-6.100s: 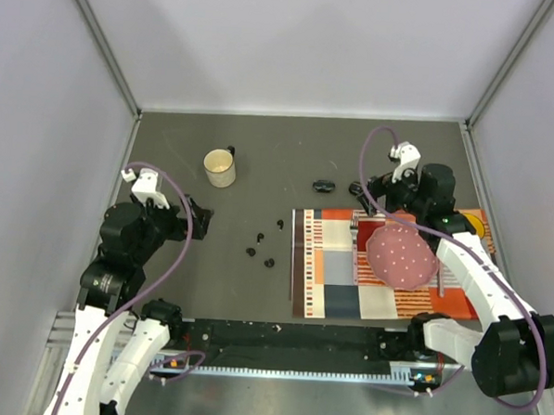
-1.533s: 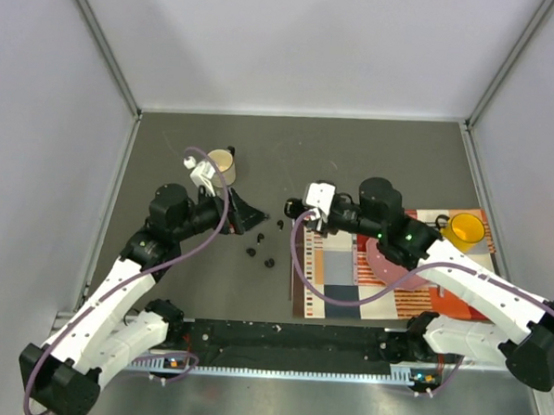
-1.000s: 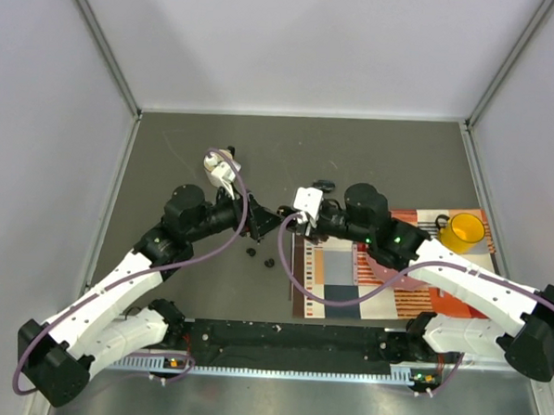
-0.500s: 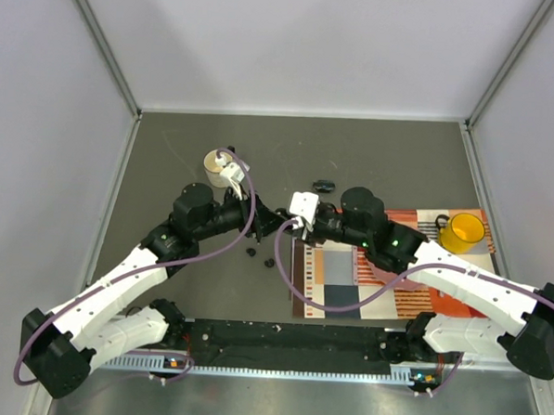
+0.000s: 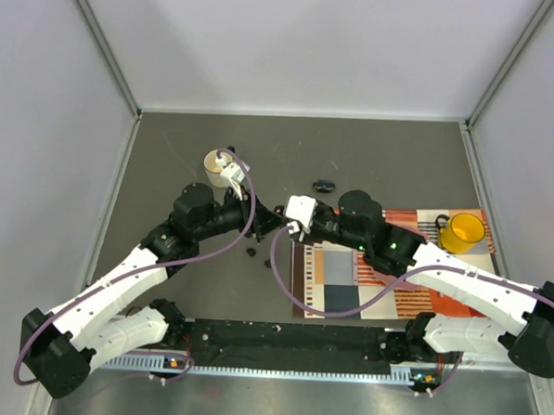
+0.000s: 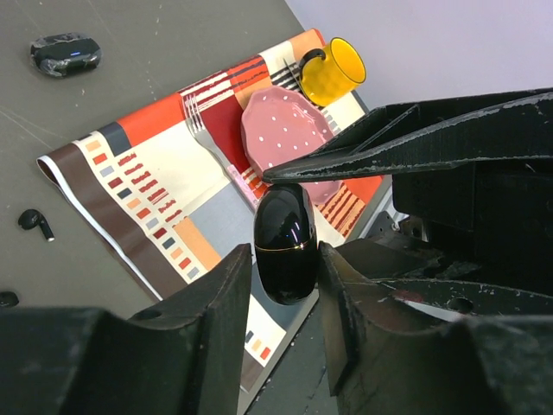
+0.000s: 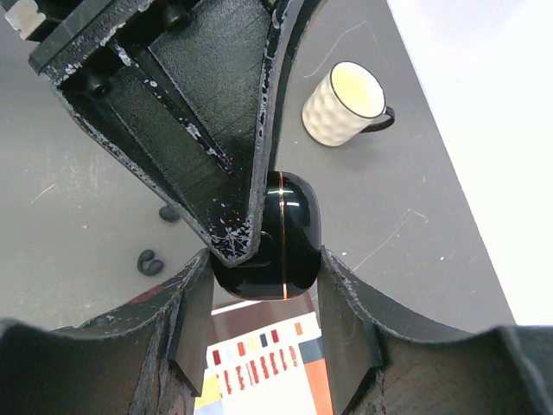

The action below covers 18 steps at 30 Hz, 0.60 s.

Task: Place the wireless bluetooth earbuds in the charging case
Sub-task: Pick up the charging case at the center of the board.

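**Grey tabletop: both grippers on one case**

Dark grey table (image 5: 169,137), walled in by pale panels.

- Left of centre: a cream dimpled ceramic mug (image 5: 219,168) stands upright on the bare table, just beyond the left arm's wrist.
- The left gripper (image 5: 266,223) extends rightward. In its wrist view its fingers (image 6: 216,303) press both sides of a glossy black oval charging case (image 6: 285,246). The lid is down and a thin gold seam shows. The case is held off the table, by the far-left corner of the mat.
- The right gripper (image 5: 292,230) meets it from the opposite side. In its wrist view its fingers (image 7: 341,311) touch both flanks of the same case, so each gripper is clamped on it. One left fingertip lies against the case's upper face.
- Below the pair: tiny black earbuds (image 7: 151,261) lie loose on the grey surface. Two show in the right wrist view. The left wrist view shows one near the mat's corner and another cut by the frame edge.
- Beyond the grippers: a second black oval case (image 5: 325,185) lies on the table, apart from the mat.
- Right side: a striped orange, grey and brown fabric placemat (image 6: 164,207) lies flat.
- On the mat: a metal fork (image 6: 207,143) lies beside a pink speckled plate (image 6: 285,130), and a yellow mug (image 5: 460,232) stands upright at the far right corner.
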{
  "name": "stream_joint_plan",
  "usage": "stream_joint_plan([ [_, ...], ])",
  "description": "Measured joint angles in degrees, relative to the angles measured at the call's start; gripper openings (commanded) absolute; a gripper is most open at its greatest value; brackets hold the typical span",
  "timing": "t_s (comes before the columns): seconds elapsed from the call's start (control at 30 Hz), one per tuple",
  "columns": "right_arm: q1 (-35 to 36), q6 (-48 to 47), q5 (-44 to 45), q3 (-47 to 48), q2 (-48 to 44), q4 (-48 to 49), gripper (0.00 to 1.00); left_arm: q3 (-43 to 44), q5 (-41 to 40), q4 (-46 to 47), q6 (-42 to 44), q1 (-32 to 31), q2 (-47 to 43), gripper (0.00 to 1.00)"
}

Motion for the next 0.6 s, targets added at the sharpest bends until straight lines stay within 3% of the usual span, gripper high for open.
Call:
stream_joint_plan([
  [0.2,0.26,-1.16,0.79,-0.2,0.0,0.79,0.01,0.42,0.11,-0.02,-0.26,-0.09,0.07,0.21],
  [0.27,0.31,-1.51,1.03,-0.44,-0.04,1.07,0.12,0.63,0.17,-0.09,-0.09,-0.09,0.42,0.14],
  [0.3,0.31,-1.62,1.18,-0.48,-0.04,1.05,0.22,0.68,0.22,-0.02,-0.02,-0.09,0.66,0.12],
  [0.33,0.31,-1.66,1.25,-0.55,-0.04,1.07,0.36,0.72,0.24,-0.04,0.09,-0.09,0.76,0.11],
  [0.37,0.31,-1.66,1.29,-0.68,-0.07,1.14,0.58,0.74,0.24,-0.07,0.35,-0.09,0.81,0.04],
  [0.4,0.31,-1.62,1.31,-0.9,-0.11,1.49,0.65,0.74,0.24,-0.07,0.57,-0.11,0.81,0.0],
  [0.43,0.33,-1.33,1.27,-1.14,-0.17,2.03,0.87,0.74,0.13,-0.02,0.92,-0.11,0.79,0.0],
  [0.53,0.44,0.7,1.49,-1.49,-1.03,3.74,0.98,0.63,-0.72,0.0,3.02,-0.11,0.5,0.0],
  [0.6,0.48,3.3,2.14,-1.51,-2.49,4.72,0.99,-0.66,-2.38,1.18,4.92,-0.11,-1.05,0.0],
])
